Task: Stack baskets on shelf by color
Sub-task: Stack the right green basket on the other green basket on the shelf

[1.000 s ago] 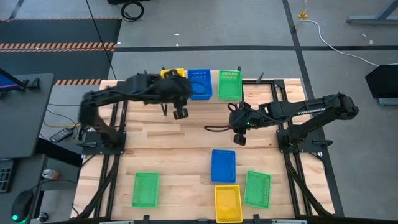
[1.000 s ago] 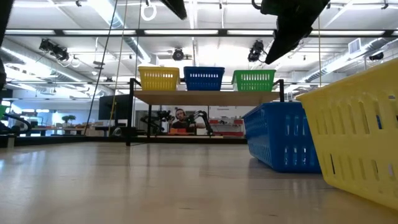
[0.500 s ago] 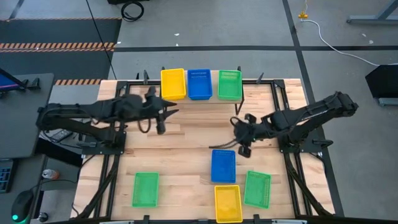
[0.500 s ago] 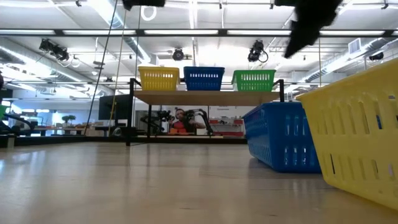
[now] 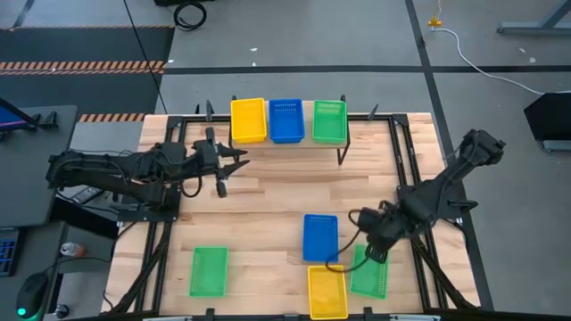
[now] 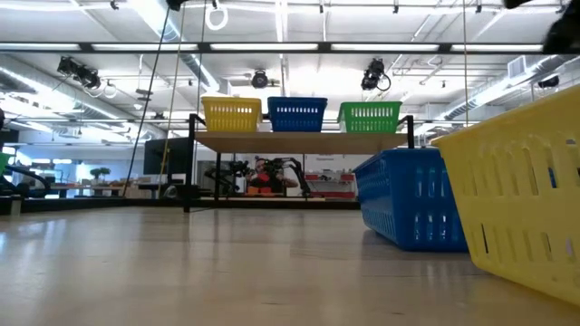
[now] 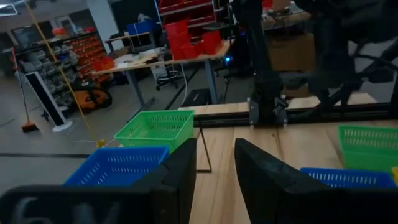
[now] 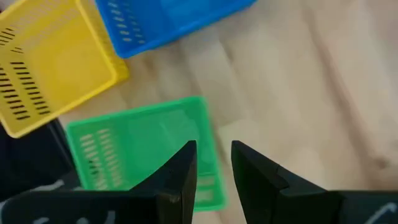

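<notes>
The shelf (image 5: pixel 287 140) stands at the far edge and bears a yellow basket (image 5: pixel 248 119), a blue one (image 5: pixel 286 120) and a green one (image 5: pixel 329 121), each resting on its base. On the table lie a green basket (image 5: pixel 208 271), a blue one (image 5: pixel 320 237), a yellow one (image 5: pixel 326 291) and a second green one (image 5: pixel 370 272). My left gripper (image 5: pixel 239 159) hovers open in front of the shelf's left end. My right gripper (image 5: pixel 375 252) is open above that second green basket (image 8: pixel 143 155), its fingers pointing down.
In the low view the blue basket (image 6: pixel 408 204) and the yellow basket (image 6: pixel 517 208) stand close on the right, the shelf (image 6: pixel 299 140) far behind. Bare planks (image 5: pixel 268 201) lie between the shelf and the near baskets. Black frame rails (image 5: pixel 406 169) run along both sides.
My left arm has drawn back from the shelf's yellow basket toward the table's left edge, leaving that basket uncovered. My right gripper has swung from the table's middle toward the near edge and come down over the near right green basket.
</notes>
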Controlling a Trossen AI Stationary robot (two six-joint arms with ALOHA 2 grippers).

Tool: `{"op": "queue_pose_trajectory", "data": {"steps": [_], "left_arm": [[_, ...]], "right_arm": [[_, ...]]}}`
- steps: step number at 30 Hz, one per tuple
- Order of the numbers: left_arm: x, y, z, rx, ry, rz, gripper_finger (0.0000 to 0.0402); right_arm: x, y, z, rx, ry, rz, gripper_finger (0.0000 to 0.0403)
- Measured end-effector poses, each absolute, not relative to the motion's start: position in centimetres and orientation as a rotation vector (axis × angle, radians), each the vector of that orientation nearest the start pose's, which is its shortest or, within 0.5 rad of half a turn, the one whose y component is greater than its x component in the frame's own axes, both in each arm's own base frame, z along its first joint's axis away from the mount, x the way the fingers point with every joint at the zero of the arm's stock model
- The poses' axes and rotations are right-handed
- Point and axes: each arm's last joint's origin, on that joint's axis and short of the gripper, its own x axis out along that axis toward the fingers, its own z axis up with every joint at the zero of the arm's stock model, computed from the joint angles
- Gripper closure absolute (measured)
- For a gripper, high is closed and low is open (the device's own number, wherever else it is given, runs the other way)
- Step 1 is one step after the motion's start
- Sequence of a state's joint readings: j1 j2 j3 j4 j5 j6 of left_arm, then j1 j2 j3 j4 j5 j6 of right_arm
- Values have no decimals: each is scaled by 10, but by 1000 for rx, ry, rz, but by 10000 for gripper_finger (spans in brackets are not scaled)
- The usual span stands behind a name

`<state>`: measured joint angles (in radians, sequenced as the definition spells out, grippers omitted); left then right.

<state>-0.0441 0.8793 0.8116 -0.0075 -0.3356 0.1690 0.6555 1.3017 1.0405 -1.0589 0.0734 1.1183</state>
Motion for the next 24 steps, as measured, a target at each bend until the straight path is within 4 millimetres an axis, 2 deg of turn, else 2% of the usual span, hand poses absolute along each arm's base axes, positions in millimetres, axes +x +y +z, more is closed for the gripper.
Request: {"op": "queue_pose_trajectory", "data": {"steps": [4,9,14,18,24], "left_arm": [[194,0,343,183,100,273,285],[195,-2,341,170,112,202,285],[194,-3,336,136,161,176,285],[194,-3,334,117,171,178,285],[194,-3,335,117,170,178,285]], "right_arm": [[184,160,243,519,1355,-263,296],[191,181,209,419,1452,-327,296],[191,193,178,330,1591,-373,296],[190,196,168,262,1626,-383,296],[188,190,169,160,1595,-430,296]]}}
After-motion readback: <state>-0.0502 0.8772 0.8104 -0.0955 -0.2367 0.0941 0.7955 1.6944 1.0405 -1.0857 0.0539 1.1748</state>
